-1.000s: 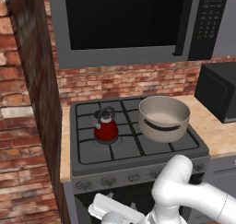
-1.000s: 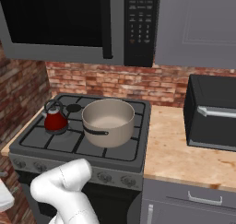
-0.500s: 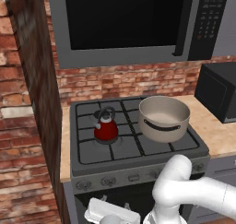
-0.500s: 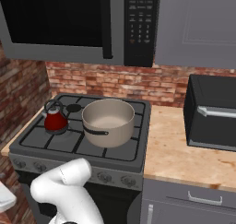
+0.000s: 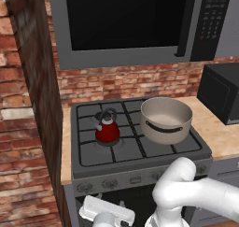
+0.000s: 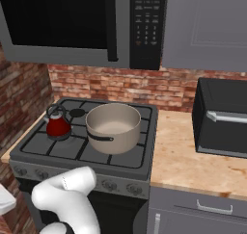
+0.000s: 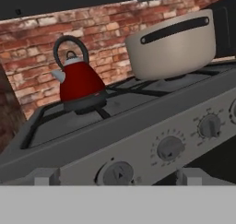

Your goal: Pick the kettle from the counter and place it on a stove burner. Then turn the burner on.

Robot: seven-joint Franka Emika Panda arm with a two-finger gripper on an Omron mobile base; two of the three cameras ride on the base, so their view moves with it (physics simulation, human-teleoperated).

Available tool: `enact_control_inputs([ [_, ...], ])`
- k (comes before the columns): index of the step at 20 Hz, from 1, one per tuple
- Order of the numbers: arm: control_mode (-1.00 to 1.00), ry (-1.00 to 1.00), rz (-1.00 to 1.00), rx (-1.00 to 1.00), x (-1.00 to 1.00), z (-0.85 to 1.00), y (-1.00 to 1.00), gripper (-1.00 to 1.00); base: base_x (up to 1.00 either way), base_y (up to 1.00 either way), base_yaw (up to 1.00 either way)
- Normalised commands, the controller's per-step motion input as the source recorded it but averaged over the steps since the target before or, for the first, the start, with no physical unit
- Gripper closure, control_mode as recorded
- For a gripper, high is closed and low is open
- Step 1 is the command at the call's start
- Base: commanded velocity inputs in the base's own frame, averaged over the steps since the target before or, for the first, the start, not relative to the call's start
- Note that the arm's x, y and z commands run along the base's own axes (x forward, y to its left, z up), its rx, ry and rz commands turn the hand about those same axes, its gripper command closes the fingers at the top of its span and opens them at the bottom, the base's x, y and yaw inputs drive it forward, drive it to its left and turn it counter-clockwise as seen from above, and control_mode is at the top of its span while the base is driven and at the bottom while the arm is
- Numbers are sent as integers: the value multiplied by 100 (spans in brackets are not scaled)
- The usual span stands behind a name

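Observation:
The red kettle (image 5: 107, 131) (image 6: 58, 125) (image 7: 79, 79) stands upright on a stove burner (image 7: 85, 103) on the left side of the dark stove top, its looped handle up. My gripper (image 7: 120, 177) (image 5: 103, 215) hangs low in front of the stove's front panel, below and in front of the kettle and well apart from it. Its fingertips (image 7: 46, 176) stand wide apart, open, with nothing between them. A round knob (image 7: 116, 173) lies straight ahead of them. The tan counter (image 6: 193, 156) (image 5: 219, 135) runs to the right of the stove.
A big beige pot (image 5: 166, 119) (image 6: 114, 127) (image 7: 173, 43) fills the stove's right side, close beside the kettle. More knobs (image 7: 170, 148) line the front panel. A black appliance (image 6: 224, 117) sits on the counter at right, a microwave (image 5: 130, 23) overhead, and a brick wall (image 5: 28, 104) at left.
My hand has shifted slightly left in front of the stove's front panel. The kettle and the pot have not moved.

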Motion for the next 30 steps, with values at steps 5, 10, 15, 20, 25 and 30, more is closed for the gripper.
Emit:
enact_control_inputs([
  [5, -100, 0, 0, 0, 33, -4, 2, -100, 0, 0, 0],
  [10, -100, 0, 0, 0, 18, -5, 17, -100, 0, 0, 0],
  [15, -100, 0, 0, 0, 4, -11, 30, -100, 0, 0, 0],
  [20, -100, -2, 0, 0, 2, -20, 27, -100, 0, 0, 0],
  [25, -100, -3, 0, 0, 14, -13, 5, -100, 0, 0, 0],
  [30, -100, -4, 0, 0, 22, -11, 4, -100, 0, 0, 0],
])
